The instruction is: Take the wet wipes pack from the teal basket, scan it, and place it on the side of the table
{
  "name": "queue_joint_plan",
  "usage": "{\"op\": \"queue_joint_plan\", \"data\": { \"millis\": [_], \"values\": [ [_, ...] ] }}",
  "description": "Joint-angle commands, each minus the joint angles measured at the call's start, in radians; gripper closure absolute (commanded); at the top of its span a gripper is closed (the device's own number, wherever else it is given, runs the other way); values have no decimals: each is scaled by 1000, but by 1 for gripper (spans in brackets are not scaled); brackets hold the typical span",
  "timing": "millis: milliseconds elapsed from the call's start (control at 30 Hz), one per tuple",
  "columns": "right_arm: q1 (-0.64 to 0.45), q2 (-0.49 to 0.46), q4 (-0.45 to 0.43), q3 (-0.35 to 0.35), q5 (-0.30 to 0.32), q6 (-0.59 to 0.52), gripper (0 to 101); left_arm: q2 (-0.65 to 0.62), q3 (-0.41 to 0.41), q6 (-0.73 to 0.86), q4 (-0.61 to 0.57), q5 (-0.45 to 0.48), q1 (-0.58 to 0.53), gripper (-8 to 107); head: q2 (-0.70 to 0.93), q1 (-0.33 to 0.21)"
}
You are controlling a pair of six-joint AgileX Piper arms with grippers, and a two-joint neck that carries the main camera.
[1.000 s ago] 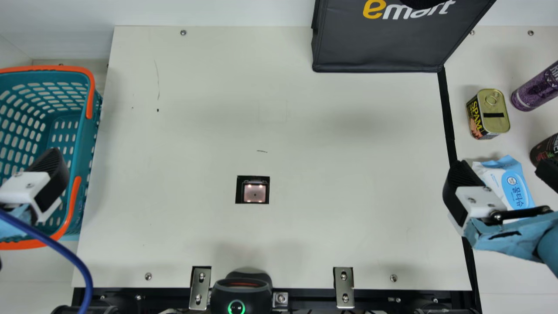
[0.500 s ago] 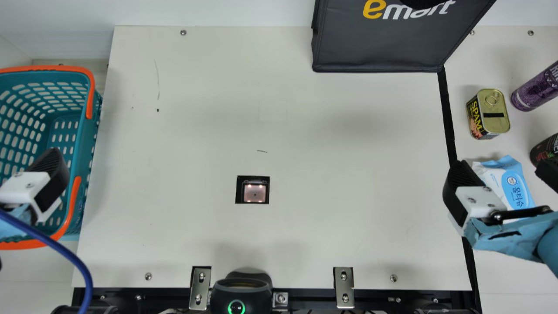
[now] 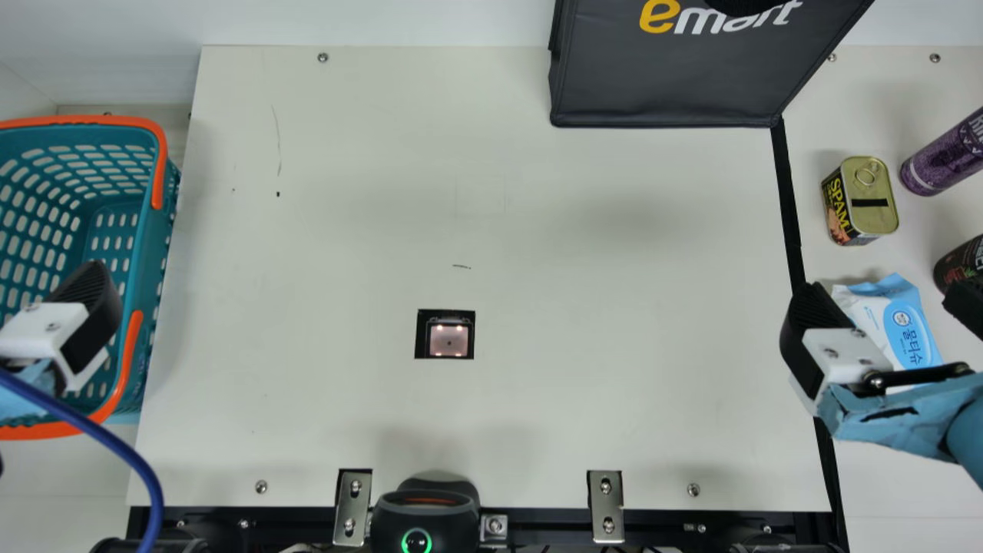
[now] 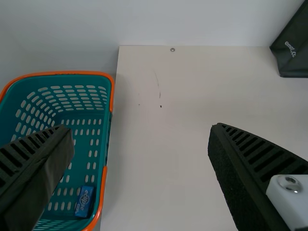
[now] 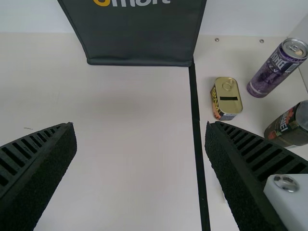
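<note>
Because the wet wipes pack (image 3: 911, 332) lies on the table (image 3: 630, 346) at our right, near the rectangular can (image 3: 868, 184), we judge the task finished (scan presumably included); with our left gripper (image 4: 140, 127) and right gripper (image 5: 140, 124) both open and empty, we next need only retreat.

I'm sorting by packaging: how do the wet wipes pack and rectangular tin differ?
The wet wipes pack has a crinkled wrapper; the rectangular tin has a ring pull. The pack is white and blue; the tin, gold and black. Both sit right of the black strip.
</note>
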Motion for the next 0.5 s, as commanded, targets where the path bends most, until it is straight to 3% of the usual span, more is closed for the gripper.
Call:
{"op": "queue_joint_plan", "data": {
  "millis": [0,467],
  "values": [
    [0,0,0,0,0,0,6,0,0,0,0,0,0,9,2,-29],
    [0,0,0,0,0,0,6,0,0,0,0,0,0,9,2,-29]
  ]
}}
